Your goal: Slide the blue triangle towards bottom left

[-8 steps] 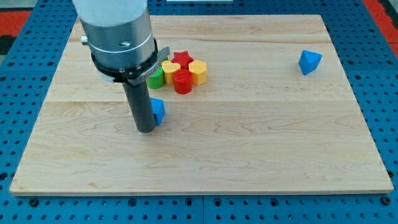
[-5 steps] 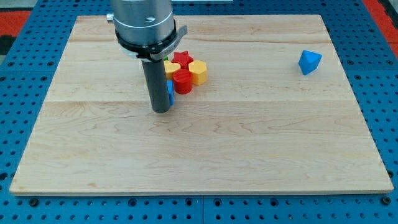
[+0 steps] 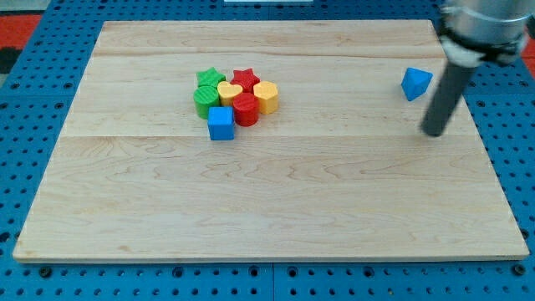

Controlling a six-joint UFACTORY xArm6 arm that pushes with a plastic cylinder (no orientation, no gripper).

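Arm housing is cut off at the view's top right corner, so only its grey lower edge and the dark rod show — there are no jaws on this rig, so open or closed does not apply. My tip is sweeping fast across the desk just below and to the right of the blue triangle, near it but apart.

The desk is a pale wooden board with visible plank seams, lying on a blue perforated base; a red patch shows in the top corners.

I count eight blocks — the blue triangle alone at the right, and seven clustered left of centre: a green star, a red star, a yellow heart, a yellow block, a green cylinder, a red cylinder and a blue cube.
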